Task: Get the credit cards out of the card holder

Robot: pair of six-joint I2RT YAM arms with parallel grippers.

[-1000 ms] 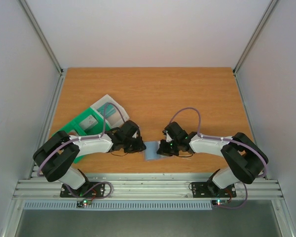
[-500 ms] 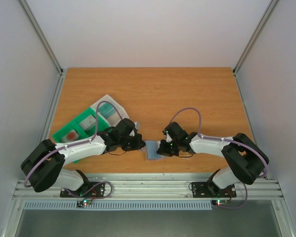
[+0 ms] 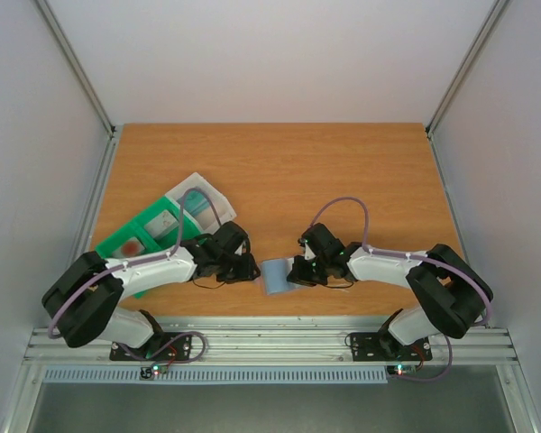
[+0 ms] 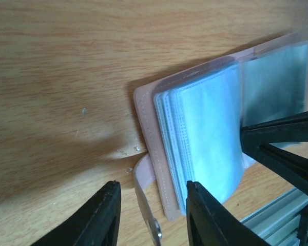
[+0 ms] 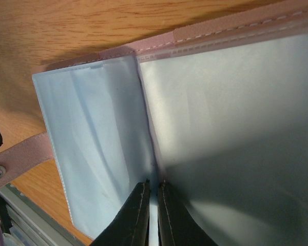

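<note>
No credit cards [image 4: 210, 138] are lying out yet; your right gripper [image 5: 153, 185] is pinching the card holder [image 3: 276, 275], left gripper [image 4: 153, 187] gaping empty.

I see the pink-edged card holder [image 4: 195, 138] lying open just beyond my left fingers [image 4: 105, 215], one pale-blue leaf pinched between my right fingers [image 5: 137, 215].

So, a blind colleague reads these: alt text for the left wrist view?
An open pink card holder with pale blue sleeves on a wooden table. The left gripper hovers open by its strap; the right gripper pinches a sleeve.
</note>
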